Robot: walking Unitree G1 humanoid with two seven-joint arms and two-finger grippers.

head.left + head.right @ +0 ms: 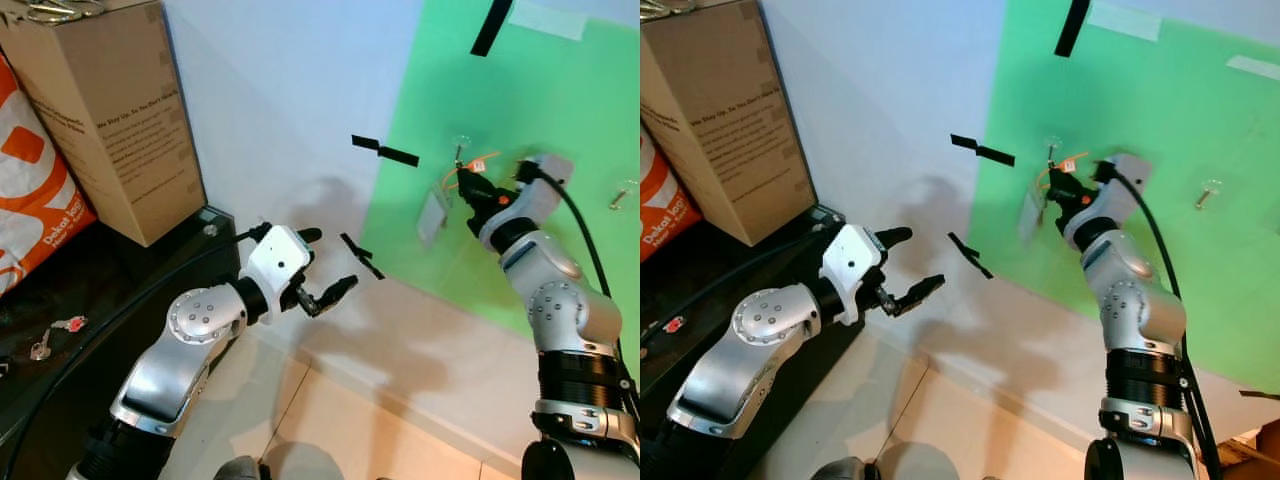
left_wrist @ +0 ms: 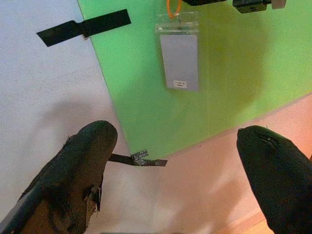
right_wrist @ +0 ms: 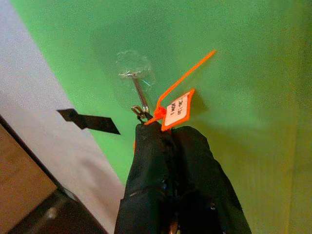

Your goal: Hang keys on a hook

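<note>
My right gripper [image 1: 468,190] is raised against the green board [image 1: 540,90] and shut on an orange loop [image 3: 176,109] that carries a small white label. A clear card holder [image 1: 434,213] hangs from the loop below the gripper. The loop's top sits right at the metal prong of a clear stick-on hook [image 3: 136,85]; whether it rests on the prong I cannot tell. My left gripper [image 1: 330,259] hovers open and empty in mid-air, left of the board and lower, with the card holder [image 2: 180,61] ahead of its fingers.
A second clear hook [image 1: 622,195] is stuck on the board further right. Strips of black tape [image 1: 385,153] mark the wall. On the left, a black table [image 1: 150,270] bears a cardboard box [image 1: 110,110], an orange bag [image 1: 30,190] and loose keys [image 1: 58,335].
</note>
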